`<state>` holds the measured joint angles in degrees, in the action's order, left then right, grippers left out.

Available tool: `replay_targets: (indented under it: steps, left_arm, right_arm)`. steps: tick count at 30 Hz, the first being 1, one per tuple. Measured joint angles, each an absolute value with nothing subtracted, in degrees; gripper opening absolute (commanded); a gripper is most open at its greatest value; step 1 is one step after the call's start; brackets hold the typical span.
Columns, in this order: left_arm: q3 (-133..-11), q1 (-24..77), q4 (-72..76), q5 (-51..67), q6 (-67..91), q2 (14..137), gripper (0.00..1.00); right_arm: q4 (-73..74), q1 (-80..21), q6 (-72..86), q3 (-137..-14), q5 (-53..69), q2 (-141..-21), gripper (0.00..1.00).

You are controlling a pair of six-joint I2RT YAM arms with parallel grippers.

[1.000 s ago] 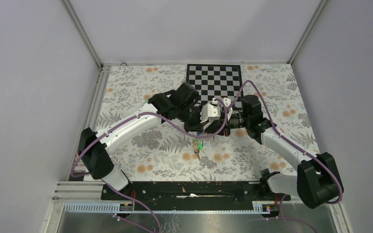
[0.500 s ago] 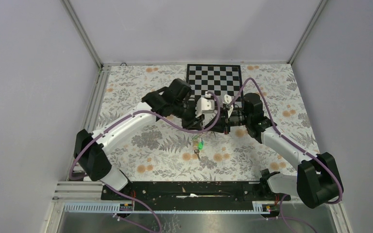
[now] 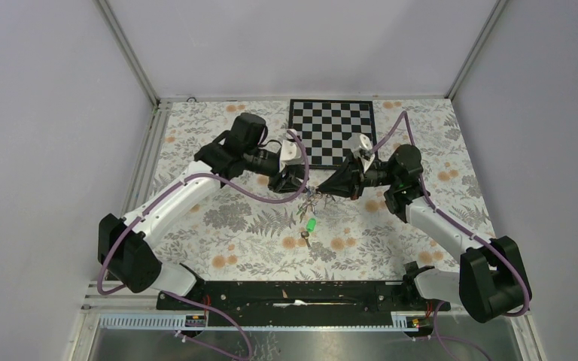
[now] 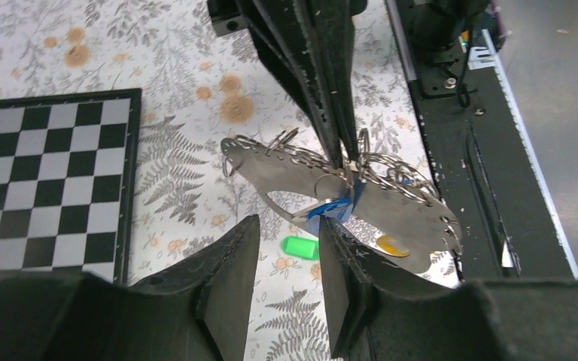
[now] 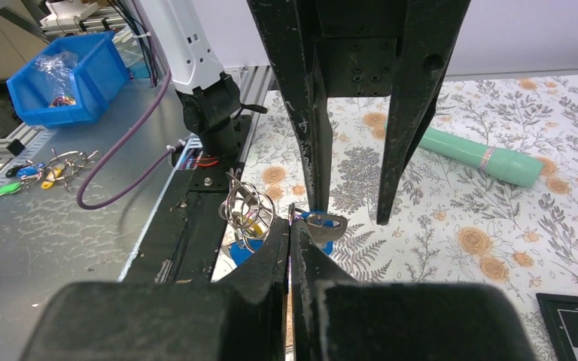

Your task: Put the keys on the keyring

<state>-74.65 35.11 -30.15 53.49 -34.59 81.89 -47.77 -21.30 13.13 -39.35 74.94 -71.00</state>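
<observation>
My right gripper [image 5: 289, 222] is shut on the keyring [image 5: 245, 204], a bundle of thin silvery rings held well above the table. A blue key [image 4: 334, 210] and a yellow key [image 4: 391, 245] hang from the bundle. A green key [image 3: 311, 224] lies loose on the floral mat, and in the left wrist view the green key [image 4: 301, 247] shows just past my left fingers. Another small key [image 3: 303, 241] lies nearer the arm bases. My left gripper [image 4: 287, 229] is open, just left of the bundle and holding nothing. From above, the left gripper [image 3: 299, 180] and right gripper [image 3: 322, 189] face each other.
A checkerboard [image 3: 331, 124] lies at the back of the mat, behind both grippers. A long mint-green cylinder [image 5: 482, 159] rests on the mat. A blue bin [image 5: 68, 75] and a spare bunch of keys [image 5: 49, 171] sit off the table on the metal surface.
My left gripper has opened and moved up, still beside the ring bundle. The right gripper has moved up, keeping hold of the rings.
</observation>
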Motion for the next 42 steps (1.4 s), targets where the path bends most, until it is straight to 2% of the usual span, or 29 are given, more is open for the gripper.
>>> replay_targets:
  steps: [2,8,14,27,30,36,42]
  left_arm:
    - [-73.9,35.1,-29.6,55.3,-34.9,81.8,0.38]
    - [-71.3,35.2,-26.9,59.1,-33.8,81.8,0.23]
    - [-70.7,35.2,-25.2,61.3,-32.3,81.8,0.01]
    - [-68.4,38.0,-22.2,60.7,-29.5,83.2,0.00]
    - [-68.4,38.1,-21.3,59.6,-28.3,83.4,0.07]
    - [-68.4,37.7,-21.0,56.5,-27.5,83.4,0.31]
    - [-68.4,37.0,-21.4,55.0,-29.5,83.0,0.42]
  right_arm:
    - [-49.9,-21.3,14.7,-38.7,75.1,-71.0,0.00]
    - [-52.7,-21.3,17.2,-37.6,75.1,-71.0,0.00]
    - [-53.4,-21.2,18.0,-37.5,74.6,-71.1,0.00]
    - [-52.9,-21.2,18.0,-36.7,72.9,-71.2,0.00]
    - [-51.5,-21.2,16.5,-36.7,72.2,-71.2,0.00]
    - [-44.7,-20.9,9.6,-36.6,71.9,-71.0,0.00]
    - [-37.6,-20.9,1.8,-36.6,73.0,-70.9,0.00]
